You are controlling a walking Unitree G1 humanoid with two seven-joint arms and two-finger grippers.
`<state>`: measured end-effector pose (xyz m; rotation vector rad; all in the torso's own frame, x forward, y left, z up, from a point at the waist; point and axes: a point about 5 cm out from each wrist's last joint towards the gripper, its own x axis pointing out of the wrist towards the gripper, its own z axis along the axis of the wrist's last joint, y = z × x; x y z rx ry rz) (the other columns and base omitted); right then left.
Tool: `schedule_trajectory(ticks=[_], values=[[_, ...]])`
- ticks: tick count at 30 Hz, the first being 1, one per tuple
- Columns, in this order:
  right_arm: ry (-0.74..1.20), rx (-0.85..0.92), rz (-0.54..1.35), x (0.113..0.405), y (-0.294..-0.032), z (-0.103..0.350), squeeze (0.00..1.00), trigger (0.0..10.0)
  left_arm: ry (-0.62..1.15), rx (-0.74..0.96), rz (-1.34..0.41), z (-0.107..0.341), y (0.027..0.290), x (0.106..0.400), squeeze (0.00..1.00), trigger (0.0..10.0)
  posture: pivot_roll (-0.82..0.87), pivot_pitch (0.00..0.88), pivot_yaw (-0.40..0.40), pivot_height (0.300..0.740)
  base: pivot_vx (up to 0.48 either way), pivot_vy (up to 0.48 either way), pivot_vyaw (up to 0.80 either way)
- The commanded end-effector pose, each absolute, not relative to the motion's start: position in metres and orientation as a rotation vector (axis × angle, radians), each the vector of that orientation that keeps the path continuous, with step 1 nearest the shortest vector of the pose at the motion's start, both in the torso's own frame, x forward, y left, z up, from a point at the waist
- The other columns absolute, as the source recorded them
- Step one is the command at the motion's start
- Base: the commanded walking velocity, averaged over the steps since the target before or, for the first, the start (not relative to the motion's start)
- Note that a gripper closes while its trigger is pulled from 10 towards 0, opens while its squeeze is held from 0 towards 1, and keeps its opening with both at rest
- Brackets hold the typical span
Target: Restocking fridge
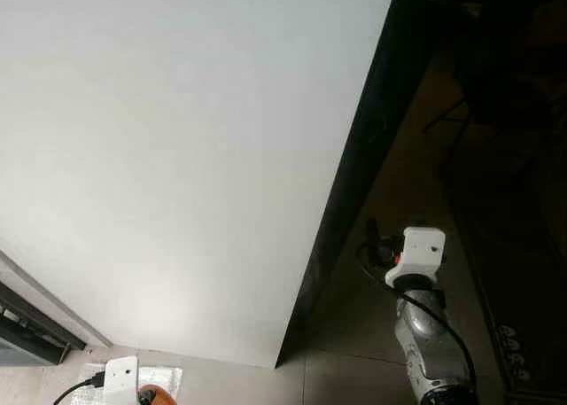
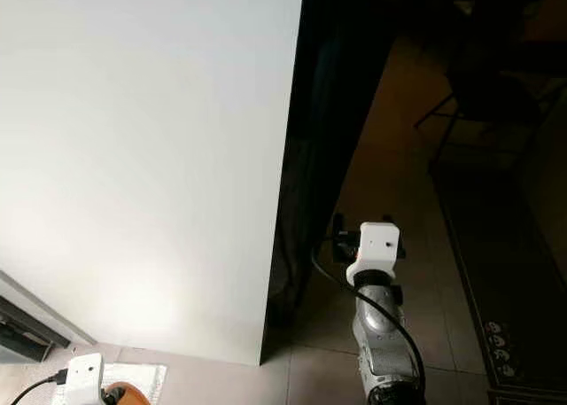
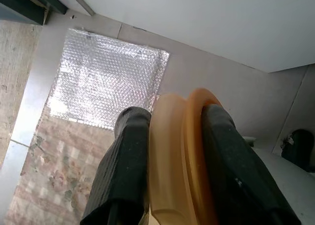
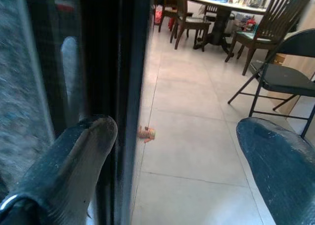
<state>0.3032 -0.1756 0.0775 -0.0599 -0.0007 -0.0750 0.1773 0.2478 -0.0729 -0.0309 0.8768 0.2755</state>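
While the white fridge door (image 1: 177, 157) stands shut in front of the robot, the left gripper (image 3: 172, 151) hangs low on the near left, its two black fingers (image 3: 125, 171) closed on an orange and cream rounded item (image 3: 179, 156); what it is exactly cannot be told. Below it on the tiled floor (image 3: 206, 82) lies a silver bubble-foil mat (image 3: 108, 82).

On the right, the right gripper (image 4: 177, 156) is raised beside the fridge's dark side edge (image 4: 123, 87), its fingers spread wide and empty, one fingertip (image 4: 88, 136) close against that edge. Beyond it are a folding chair (image 4: 280, 77) and a dining table (image 4: 231, 3).

Judging by this, the step in hand is opening the fridge. Next, the right gripper needs to hook the door edge and pull it outward, keeping the left load steady.
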Motion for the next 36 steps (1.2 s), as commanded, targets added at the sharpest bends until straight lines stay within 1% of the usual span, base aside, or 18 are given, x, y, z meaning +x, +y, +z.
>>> schedule_trajectory(ticks=[1,4,8,12,14,18,22,23,24,25,27,30,33,36], values=[[0.011,-0.051,-0.078,0.312,-0.184,0.081,0.00,10.0,0.909,-0.063,0.249,-0.078,0.235,0.174,0.00,10.0,-0.05,0.138,-0.068,0.740,0.000,0.000,0.00],[0.037,-0.066,-0.044,0.321,-0.185,0.082,0.00,10.0,0.909,-0.064,0.250,-0.078,0.235,0.174,0.00,10.0,-0.05,0.143,-0.068,0.740,0.000,0.000,0.00],[0.031,-0.005,-0.015,0.335,-0.183,0.094,0.00,10.0,0.912,-0.066,0.253,-0.079,0.236,0.173,0.00,10.0,-0.05,0.150,-0.069,0.740,0.000,0.000,0.00],[0.004,-0.002,-0.015,0.336,-0.180,0.100,0.00,10.0,0.918,-0.071,0.259,-0.079,0.239,0.171,0.00,10.0,-0.05,0.154,-0.070,0.740,0.000,0.000,0.00],[-0.001,0.008,-0.016,0.334,-0.178,0.099,0.00,10.0,0.924,-0.070,0.261,-0.079,0.242,0.169,0.00,10.0,-0.05,0.157,-0.069,0.740,0.000,0.000,0.00],[0.026,0.001,-0.031,0.318,-0.175,0.083,0.00,10.0,0.938,-0.068,0.264,-0.080,0.244,0.165,0.00,10.0,-0.05,0.161,-0.067,0.740,0.000,0.000,0.00],[0.028,-0.012,-0.031,0.305,-0.173,0.077,0.00,10.0,0.941,-0.064,0.267,-0.081,0.245,0.165,0.00,10.0,-0.05,0.160,-0.066,0.740,0.000,0.000,0.00],[0.010,-0.055,0.019,0.302,-0.167,0.078,0.00,10.0,0.940,-0.062,0.267,-0.080,0.244,0.166,0.00,10.0,-0.05,0.160,-0.065,0.740,0.000,0.000,0.00],[0.010,-0.055,0.019,0.302,-0.167,0.078,0.00,10.0,0.940,-0.062,0.267,-0.080,0.244,0.166,0.00,10.0,-0.05,0.160,-0.065,0.740,0.000,0.000,0.00],[0.004,-0.068,0.080,0.300,-0.160,0.079,0.00,10.0,0.939,-0.061,0.265,-0.080,0.242,0.167,0.00,10.0,-0.05,0.158,-0.065,0.740,0.000,0.000,0.00],[0.004,-0.086,0.131,0.301,-0.154,0.080,0.00,10.0,0.936,-0.061,0.263,-0.080,0.239,0.169,0.00,10.0,-0.05,0.158,-0.066,0.740,0.000,0.000,0.00],[0.028,-0.064,0.198,0.305,-0.147,0.080,0.00,10.0,0.932,-0.062,0.262,-0.080,0.235,0.172,0.00,10.0,-0.05,0.154,-0.069,0.740,0.000,0.000,0.00],[0.038,-0.065,0.342,0.306,-0.135,0.082,0.00,10.0,0.928,-0.064,0.264,-0.080,0.236,0.173,0.00,10.0,-0.04,0.153,-0.071,0.740,0.000,0.000,0.00],[0.039,-0.058,0.378,0.305,-0.131,0.084,0.00,10.0,0.927,-0.064,0.265,-0.079,0.237,0.172,0.00,10.0,-0.05,0.151,-0.072,0.740,0.000,0.000,0.00]])
